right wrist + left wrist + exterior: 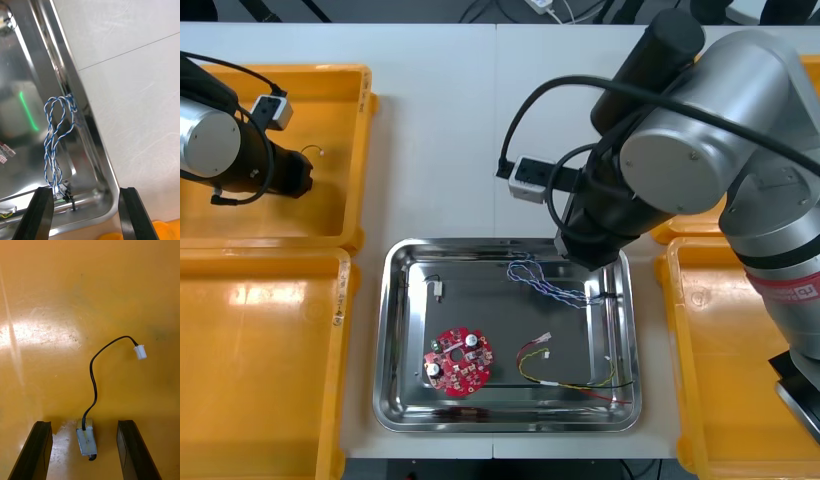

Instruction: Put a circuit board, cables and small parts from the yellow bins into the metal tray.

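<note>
The right pincer [85, 191] hovers wide open, empty, over the far right corner of the metal tray [395, 340], where the blue and white cable [56, 142] lies. A red circuit board [460, 360], a red and yellow cable [565, 375] and a small metal part [438, 290] share the tray. In the far yellow bin [340, 150] left of the tray, the left pincer [84, 423] stands open, empty, astride a second small metal part [86, 440] on a black cable [93, 378].

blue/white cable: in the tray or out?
In. The twisted blue and white cable lies inside the metal tray, along its wall; the right gripper stands open over it.
</note>
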You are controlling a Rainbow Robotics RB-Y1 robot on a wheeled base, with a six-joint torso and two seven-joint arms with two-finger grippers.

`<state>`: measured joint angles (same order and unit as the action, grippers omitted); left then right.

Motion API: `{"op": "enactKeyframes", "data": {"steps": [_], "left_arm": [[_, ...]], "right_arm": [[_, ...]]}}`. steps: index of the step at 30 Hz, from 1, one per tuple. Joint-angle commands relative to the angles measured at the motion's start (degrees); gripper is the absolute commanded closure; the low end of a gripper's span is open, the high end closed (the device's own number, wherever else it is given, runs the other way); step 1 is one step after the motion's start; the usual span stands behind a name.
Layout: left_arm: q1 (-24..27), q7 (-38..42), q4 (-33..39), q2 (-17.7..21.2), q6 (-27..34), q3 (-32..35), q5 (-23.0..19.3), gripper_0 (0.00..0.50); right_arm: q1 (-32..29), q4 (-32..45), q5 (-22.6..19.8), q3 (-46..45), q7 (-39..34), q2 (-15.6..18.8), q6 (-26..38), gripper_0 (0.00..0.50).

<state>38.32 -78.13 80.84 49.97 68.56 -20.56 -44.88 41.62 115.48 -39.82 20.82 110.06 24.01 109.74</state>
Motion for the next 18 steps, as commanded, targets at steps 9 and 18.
{"op": "enactKeyframes", "data": {"steps": [9, 18], "left_arm": [[0.62, 0.69, 0.37, 1.71, -1.50, -0.53, 0.50, 0.499], [0.62, 0.69, 0.64, 2.33, -0.89, -0.45, -0.12, 0.500]], "right_arm": [[1.97, 2.03, -10.01, -13.79, -11.79, 12.29, 0.26, 0.000], [-2.16, 2.03, -9.93, -20.21, -22.43, 20.37, 0.26, 0.000]]}}
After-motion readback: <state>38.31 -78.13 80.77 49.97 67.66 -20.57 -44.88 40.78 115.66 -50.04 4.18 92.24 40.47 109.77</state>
